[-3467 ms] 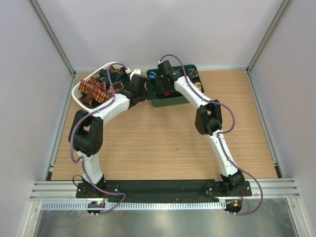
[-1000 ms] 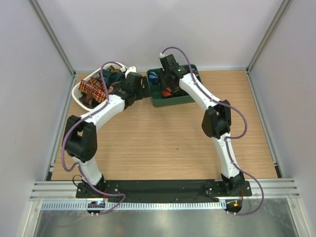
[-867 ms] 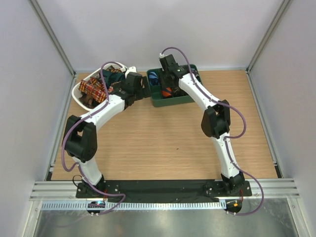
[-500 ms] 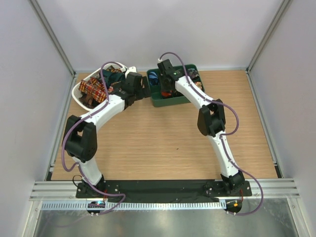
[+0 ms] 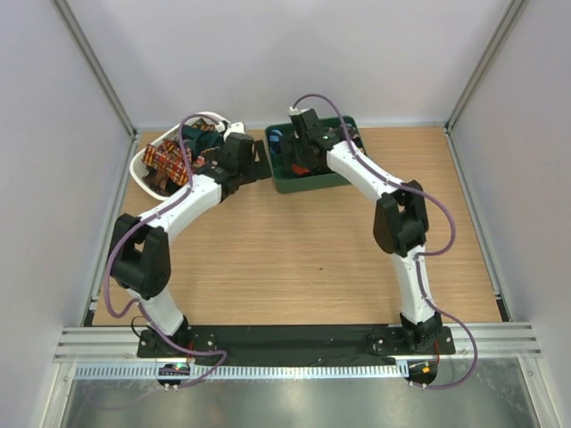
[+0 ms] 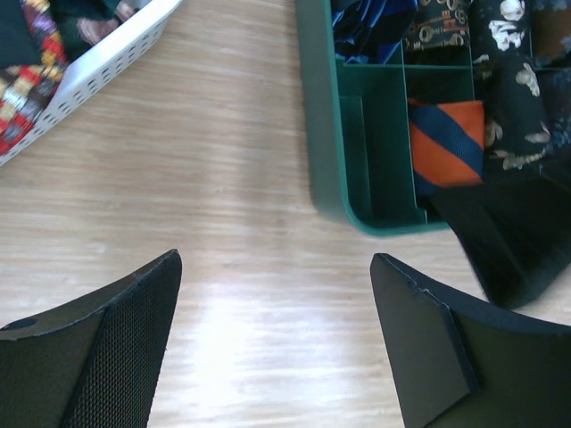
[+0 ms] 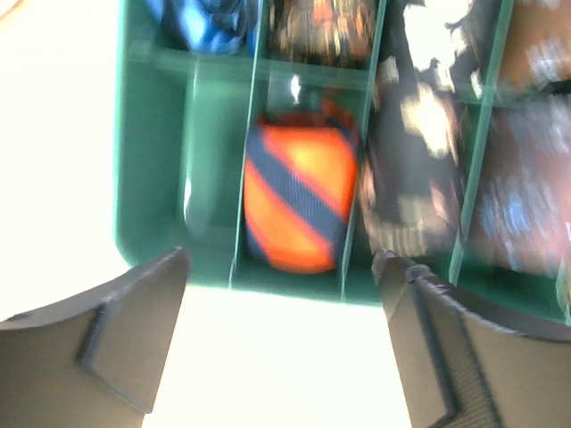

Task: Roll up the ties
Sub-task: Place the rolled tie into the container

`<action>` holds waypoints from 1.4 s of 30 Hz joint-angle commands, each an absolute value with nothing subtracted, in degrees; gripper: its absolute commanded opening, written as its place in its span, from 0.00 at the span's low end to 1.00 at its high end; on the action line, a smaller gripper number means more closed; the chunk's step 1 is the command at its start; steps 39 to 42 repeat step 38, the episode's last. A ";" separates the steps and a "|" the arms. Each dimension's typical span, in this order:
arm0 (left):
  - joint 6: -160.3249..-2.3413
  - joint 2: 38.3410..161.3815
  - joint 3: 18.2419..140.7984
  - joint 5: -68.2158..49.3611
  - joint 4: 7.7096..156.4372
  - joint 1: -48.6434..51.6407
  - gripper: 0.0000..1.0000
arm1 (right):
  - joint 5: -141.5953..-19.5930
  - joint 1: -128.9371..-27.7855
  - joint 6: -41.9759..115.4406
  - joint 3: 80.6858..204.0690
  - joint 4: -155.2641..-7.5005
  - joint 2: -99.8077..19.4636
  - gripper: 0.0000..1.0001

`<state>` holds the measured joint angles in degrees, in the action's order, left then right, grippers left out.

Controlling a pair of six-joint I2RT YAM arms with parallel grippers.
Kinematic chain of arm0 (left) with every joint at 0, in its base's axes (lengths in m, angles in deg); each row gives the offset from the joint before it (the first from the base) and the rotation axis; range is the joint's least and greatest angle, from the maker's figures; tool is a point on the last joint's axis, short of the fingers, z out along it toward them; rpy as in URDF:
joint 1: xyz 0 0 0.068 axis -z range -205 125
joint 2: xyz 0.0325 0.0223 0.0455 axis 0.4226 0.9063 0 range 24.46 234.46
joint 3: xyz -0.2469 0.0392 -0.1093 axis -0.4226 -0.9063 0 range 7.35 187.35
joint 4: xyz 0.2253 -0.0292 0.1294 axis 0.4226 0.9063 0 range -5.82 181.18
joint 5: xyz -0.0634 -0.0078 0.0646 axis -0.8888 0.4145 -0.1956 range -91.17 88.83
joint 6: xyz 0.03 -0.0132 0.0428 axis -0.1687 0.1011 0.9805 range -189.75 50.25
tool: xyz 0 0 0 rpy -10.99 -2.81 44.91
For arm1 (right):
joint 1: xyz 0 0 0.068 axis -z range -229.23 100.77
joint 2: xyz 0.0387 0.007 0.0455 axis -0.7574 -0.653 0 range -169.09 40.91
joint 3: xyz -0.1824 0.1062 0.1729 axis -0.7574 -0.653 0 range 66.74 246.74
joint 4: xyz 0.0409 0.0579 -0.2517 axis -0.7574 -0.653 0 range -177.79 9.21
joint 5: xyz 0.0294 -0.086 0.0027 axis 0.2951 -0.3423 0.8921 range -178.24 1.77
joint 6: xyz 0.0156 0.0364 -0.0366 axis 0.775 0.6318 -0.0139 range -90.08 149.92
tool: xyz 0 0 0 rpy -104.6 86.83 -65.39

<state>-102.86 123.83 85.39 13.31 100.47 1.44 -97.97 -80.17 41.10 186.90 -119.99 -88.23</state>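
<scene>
Top external: wooden table (image 5: 294, 259), pale walls (image 5: 268, 53); orange-striped tie (image 6: 446, 143) in tray (image 6: 312, 134).

- I am stretching my left arm (image 5: 183, 203) forward and to the right from its base, with its elbow (image 5: 138, 263) bent out on the left side.
- I am holding my left tool (image 6: 275, 267) wide open, with its two dark fingers (image 6: 107, 348) spread far apart.
- I am reaching my right arm (image 5: 357, 174) far forward and leaning it to the left, with its elbow (image 5: 403, 225) sticking out to the right.
- I am pointing my right tool (image 7: 281, 259) downward, its jaws also spread wide.
- I am holding the two tools near each other but apart, the left one just to the left of the right one.
</scene>
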 commanded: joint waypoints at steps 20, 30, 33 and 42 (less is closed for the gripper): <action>-101.66 74.85 27.40 1.12 72.84 2.24 1.00 | -107.92 -81.49 47.66 93.48 -82.72 -1.48 1.00; -98.32 58.84 17.29 1.21 70.82 2.16 1.00 | -109.77 -81.49 50.92 83.44 -79.99 8.30 1.00; -98.23 55.84 16.14 0.59 70.82 2.24 1.00 | -109.42 -81.49 50.92 83.44 -80.00 8.13 1.00; -98.23 54.34 15.61 -0.03 70.91 2.25 1.00 | -107.31 -81.49 50.57 83.53 -80.00 7.86 1.00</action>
